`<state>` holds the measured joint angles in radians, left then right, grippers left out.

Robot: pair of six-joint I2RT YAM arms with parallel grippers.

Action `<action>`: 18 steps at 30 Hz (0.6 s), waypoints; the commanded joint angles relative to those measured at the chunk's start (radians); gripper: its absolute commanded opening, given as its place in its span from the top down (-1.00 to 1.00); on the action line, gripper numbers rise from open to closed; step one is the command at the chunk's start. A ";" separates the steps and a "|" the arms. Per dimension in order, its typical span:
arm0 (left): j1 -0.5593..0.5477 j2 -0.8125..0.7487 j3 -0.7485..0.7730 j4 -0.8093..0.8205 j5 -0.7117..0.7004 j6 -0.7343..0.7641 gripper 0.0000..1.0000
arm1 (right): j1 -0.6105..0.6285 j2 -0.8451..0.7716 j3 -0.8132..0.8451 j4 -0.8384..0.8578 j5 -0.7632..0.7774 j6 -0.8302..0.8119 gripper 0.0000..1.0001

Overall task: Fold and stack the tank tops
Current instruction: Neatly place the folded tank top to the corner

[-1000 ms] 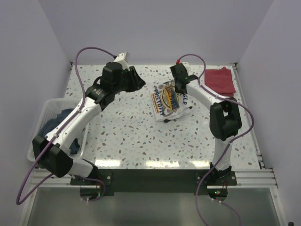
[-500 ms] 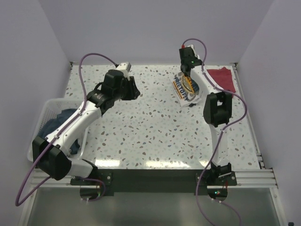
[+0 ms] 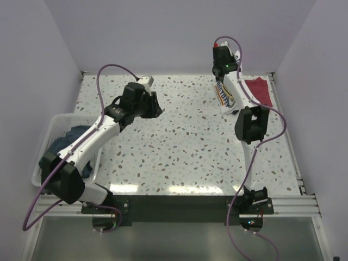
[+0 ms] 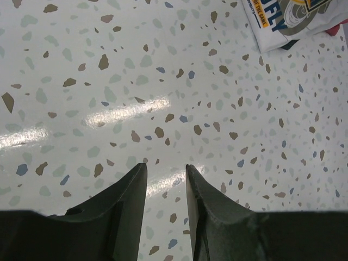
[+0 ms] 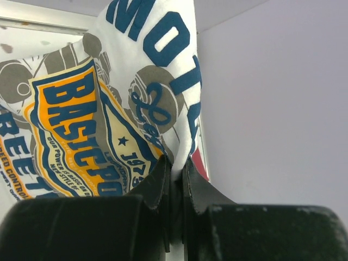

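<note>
The right gripper (image 5: 175,163) pinches a fold of the white tank top (image 3: 224,97), which hangs from it just left of the dark red tank top (image 3: 260,89); the left gripper (image 4: 166,169), well left of that red top, hovers over the table (image 3: 179,147), fingers slightly spread

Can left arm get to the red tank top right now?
Probably not: the red tank top sits far right, with the right tool and its hanging white tank top between.

Speckled terrazzo worktop (image 3: 179,147). A dark red tank top (image 3: 260,89) lies flat in the far right corner. A white basket (image 3: 54,129) sits at the left edge.
</note>
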<state>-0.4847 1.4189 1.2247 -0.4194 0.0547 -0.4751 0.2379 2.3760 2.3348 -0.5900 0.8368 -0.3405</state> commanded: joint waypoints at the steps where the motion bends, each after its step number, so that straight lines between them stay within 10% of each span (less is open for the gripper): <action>1: 0.008 0.009 -0.002 0.047 0.036 0.026 0.21 | -0.025 -0.021 0.064 0.070 0.061 -0.072 1.00; 18: 0.009 0.028 -0.010 0.056 0.066 0.023 0.22 | -0.106 -0.077 0.011 0.105 0.009 -0.043 1.00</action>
<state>-0.4843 1.4441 1.2152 -0.4114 0.1001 -0.4747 0.1585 2.3760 2.3444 -0.5339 0.8459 -0.3985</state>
